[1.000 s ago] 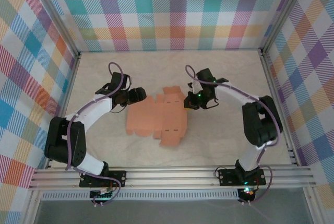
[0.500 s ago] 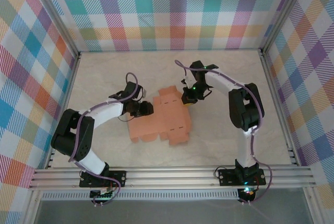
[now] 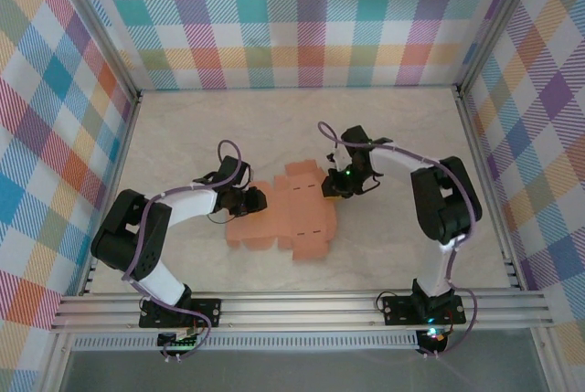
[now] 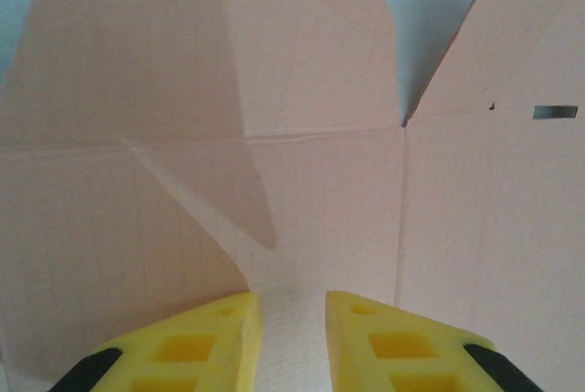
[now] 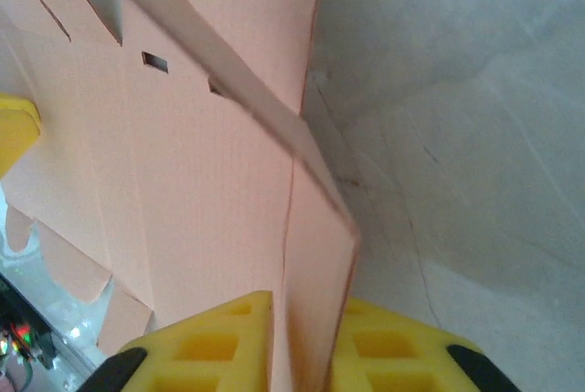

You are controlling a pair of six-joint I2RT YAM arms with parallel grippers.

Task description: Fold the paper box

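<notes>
Your paper box (image 3: 291,214) lies as an unfolded orange sheet in the middle of the table (image 3: 393,246), between the 2 grippers. The left gripper (image 3: 254,200) sits at its left edge. Its fingers (image 4: 206,348) stand a narrow gap apart over the card, with nothing between them. The right gripper (image 3: 333,187) is at the far right corner, where a flap (image 5: 315,227) rises off the table between its 2 fingers. You cannot tell whether they clamp it.
</notes>
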